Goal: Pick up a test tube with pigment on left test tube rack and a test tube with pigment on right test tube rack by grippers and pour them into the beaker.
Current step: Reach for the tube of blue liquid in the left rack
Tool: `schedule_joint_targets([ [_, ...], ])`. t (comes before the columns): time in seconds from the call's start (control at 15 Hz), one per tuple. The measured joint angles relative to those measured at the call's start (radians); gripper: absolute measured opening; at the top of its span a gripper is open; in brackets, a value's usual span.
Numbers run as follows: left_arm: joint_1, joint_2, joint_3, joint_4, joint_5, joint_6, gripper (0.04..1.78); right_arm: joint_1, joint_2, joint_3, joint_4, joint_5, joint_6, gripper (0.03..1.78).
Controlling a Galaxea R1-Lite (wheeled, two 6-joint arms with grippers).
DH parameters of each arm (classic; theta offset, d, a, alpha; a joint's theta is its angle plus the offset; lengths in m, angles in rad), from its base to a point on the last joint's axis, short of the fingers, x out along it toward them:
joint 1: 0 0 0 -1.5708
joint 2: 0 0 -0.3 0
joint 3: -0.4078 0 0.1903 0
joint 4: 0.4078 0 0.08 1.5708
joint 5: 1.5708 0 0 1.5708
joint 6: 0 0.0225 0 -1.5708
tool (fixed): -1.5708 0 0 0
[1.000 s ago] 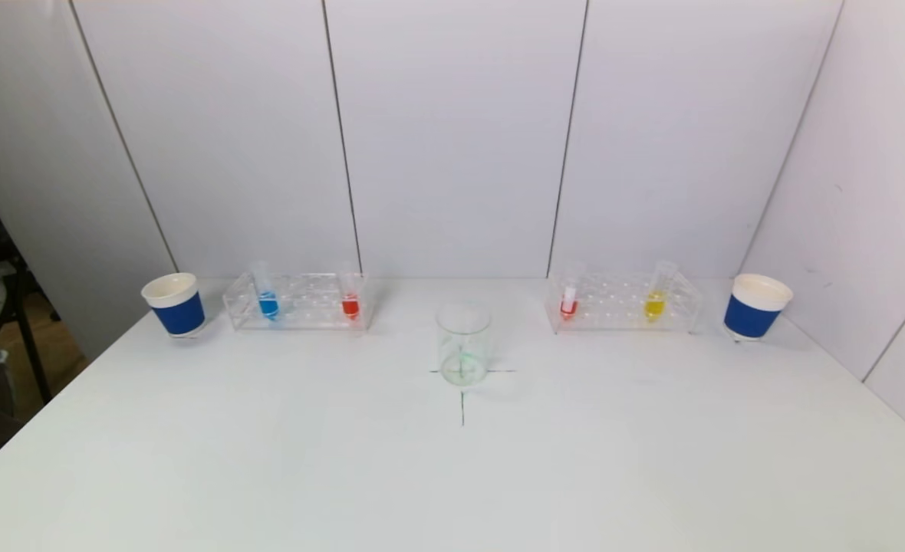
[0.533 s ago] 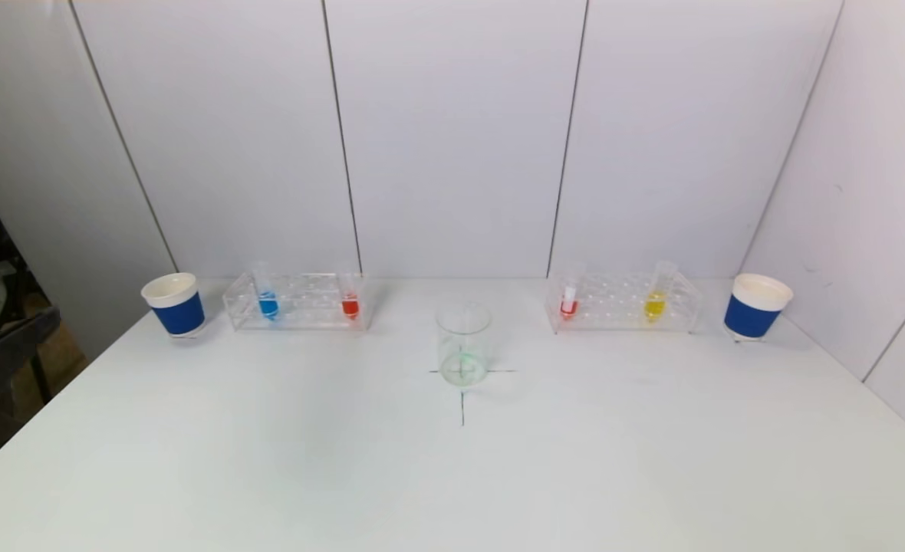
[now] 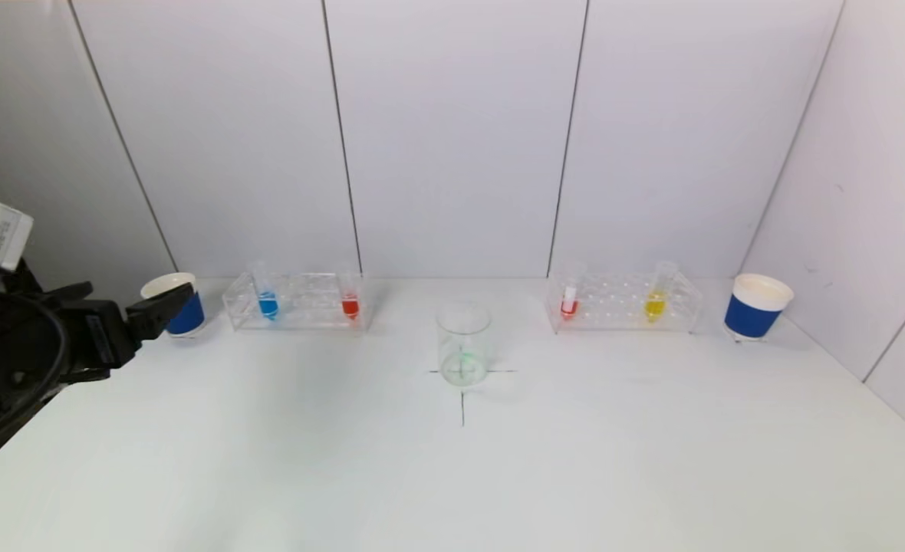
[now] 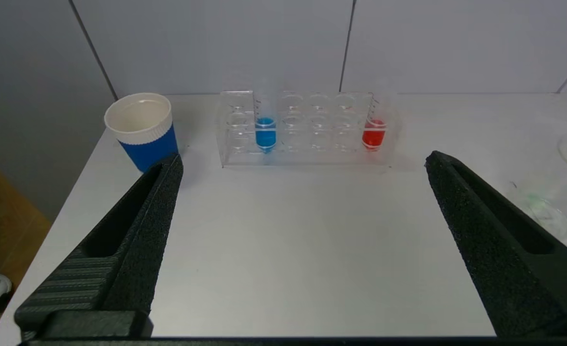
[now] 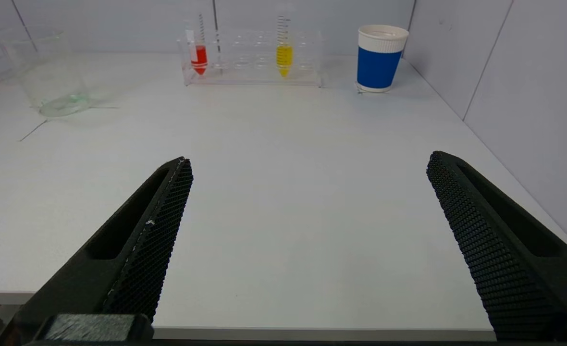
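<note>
White panelled walls close off the back and right side of a white worktop (image 3: 284,460). I see the beaker (image 3: 463,343) standing empty on a cross mark at the centre.

The left test tube rack (image 3: 297,301) sits at the back, carrying a blue tube (image 3: 267,295) at its outer end and a red tube (image 3: 350,299) at the end nearer the beaker. The right test tube rack (image 3: 623,301) carries a red-and-white tube (image 3: 569,295) at its inner end and a yellow tube (image 3: 656,295) toward its outer end. A blue paper cup (image 3: 175,304) stands just outside the left rack, and another blue cup (image 3: 756,306) outside the right rack.

I have the left claw (image 4: 302,168) at the worktop's left edge, jaws fully apart, empty, aimed at the left rack but well short of it. The right claw (image 5: 310,163) is likewise spread wide and empty, over the near edge, well apart from its rack.

Handling judgement: the tubes look light, rigid, smooth and fragile. I would grip each on the clear wall above the rack's top plate, well above the pigment, with moderate pressure. Lift straight up to clear the hole; any sideways pull could drag the light acrylic rack. Keep each tube upright until it is over the beaker.
</note>
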Motion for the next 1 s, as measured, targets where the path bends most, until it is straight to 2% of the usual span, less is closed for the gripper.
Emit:
schedule_joint_targets([
  [0.67,0.002,0.584,0.035,-0.688,-0.001,-0.016,1.76,0.000,0.000,0.000,0.000,0.000,0.000,1.77],
  [0.8,0.003,0.686,0.016,-0.769,-0.003,-0.018,1.76,0.000,0.000,0.000,0.000,0.000,0.000,1.77],
  [1.0,0.019,0.776,-0.045,-0.781,-0.003,-0.019,1.76,0.000,0.000,0.000,0.000,0.000,0.000,1.77],
])
